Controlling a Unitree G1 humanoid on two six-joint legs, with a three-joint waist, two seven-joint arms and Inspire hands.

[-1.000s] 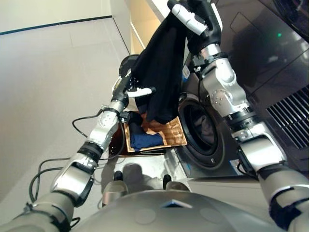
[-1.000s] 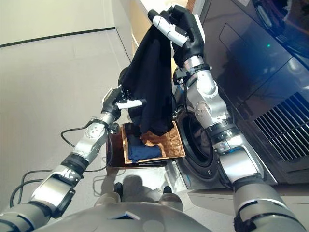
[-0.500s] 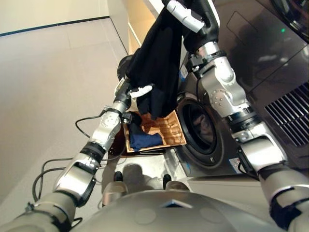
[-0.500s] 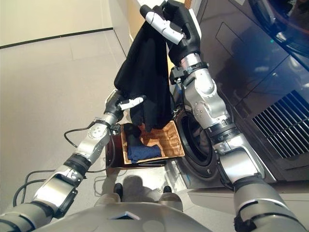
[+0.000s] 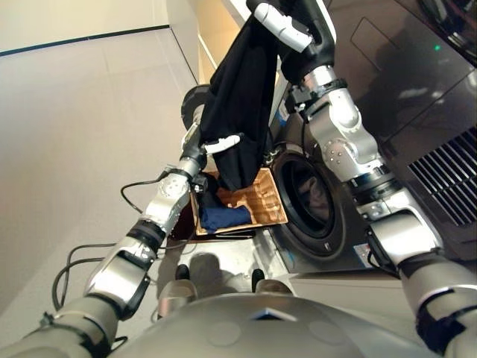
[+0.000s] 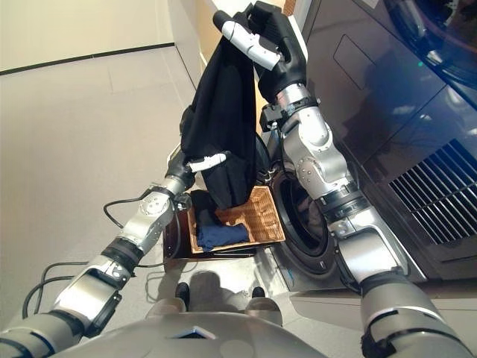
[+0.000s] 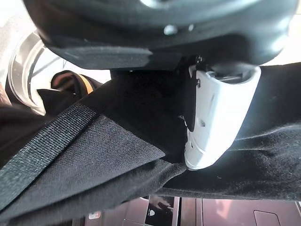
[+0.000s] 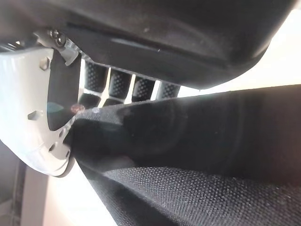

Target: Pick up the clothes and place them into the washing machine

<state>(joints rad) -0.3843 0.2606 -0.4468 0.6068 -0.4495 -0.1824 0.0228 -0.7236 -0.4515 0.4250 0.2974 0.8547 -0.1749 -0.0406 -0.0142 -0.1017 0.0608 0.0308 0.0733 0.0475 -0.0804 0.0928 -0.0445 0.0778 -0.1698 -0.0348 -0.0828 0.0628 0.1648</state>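
Clothes come first here — a black garment [image 6: 223, 127] hangs in the air between the two arms, well above the wicker basket [image 6: 257, 220] and just in front of the washing machine's open drum [image 6: 302, 216]. It drapes in long limp folds, so it reads as soft, light cloth with no stiffness of its own; whatever is not held will sag and swing. The right robot hand [image 6: 264, 41] holds its top edge high, thumb and fingers pinching the fabric, as the right wrist view shows. The left robot hand [image 5: 212, 143] is lower down, its white-covered thumb pressed into a fold of the same garment, a woven strap or band running beside it in the left wrist view. Two holds on one piece suit it: I judge that gathering the loose lower hem matters most, since a trailing end could catch on the drum's rim. A blue garment [image 6: 220, 235] and another dark piece lie in the basket, on the floor beside the machine.
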